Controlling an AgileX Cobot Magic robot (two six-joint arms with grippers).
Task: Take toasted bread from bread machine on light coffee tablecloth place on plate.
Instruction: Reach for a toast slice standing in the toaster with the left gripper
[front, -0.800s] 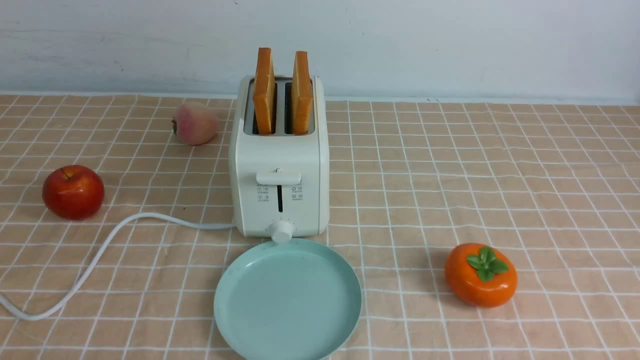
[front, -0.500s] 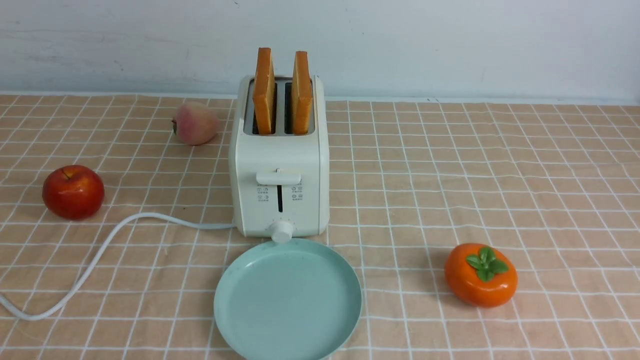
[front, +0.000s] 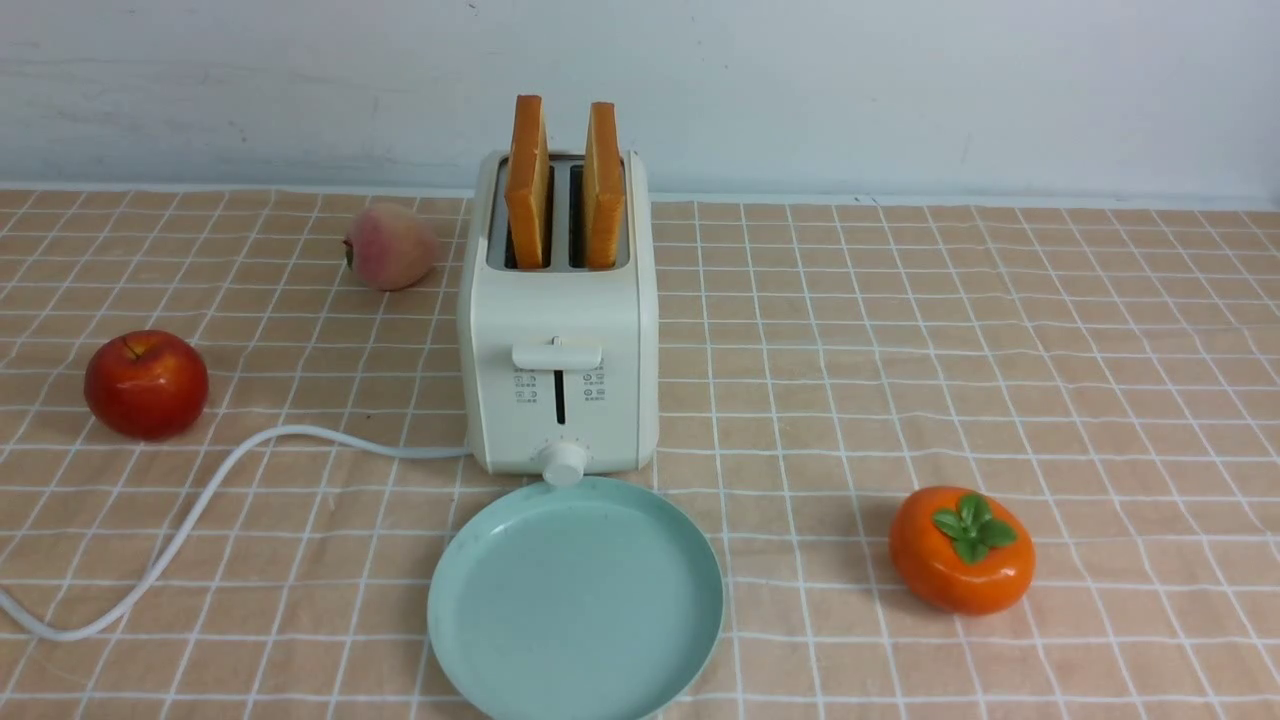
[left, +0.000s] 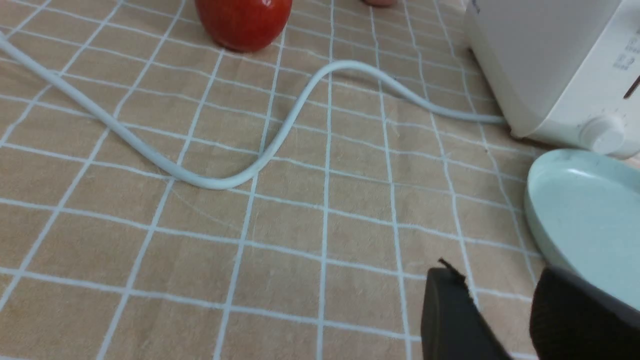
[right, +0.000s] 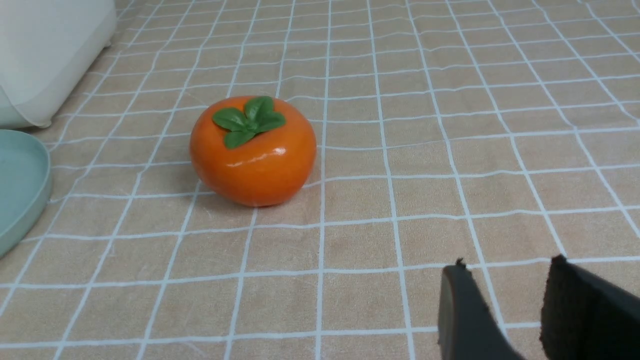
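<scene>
Two toasted bread slices (front: 527, 180) (front: 603, 185) stand upright in the slots of the cream-white bread machine (front: 558, 330) on the light coffee tablecloth (front: 900, 330). The mint-teal plate (front: 470, 600) lies just in front of the toaster, with nothing on it. Neither gripper shows in the front view. My left gripper (left: 492, 280) is open and empty, low over the cloth beside the plate's rim (left: 537, 235). My right gripper (right: 505, 272) is open and empty over bare cloth, nearer to me than the persimmon (right: 253, 150).
A red apple (front: 146, 384) and a peach (front: 389, 247) lie left of the toaster. An orange persimmon (front: 962, 548) lies at the front right. The white cord (front: 180, 520) curves from the toaster across the left front of the cloth. A pale wall stands behind.
</scene>
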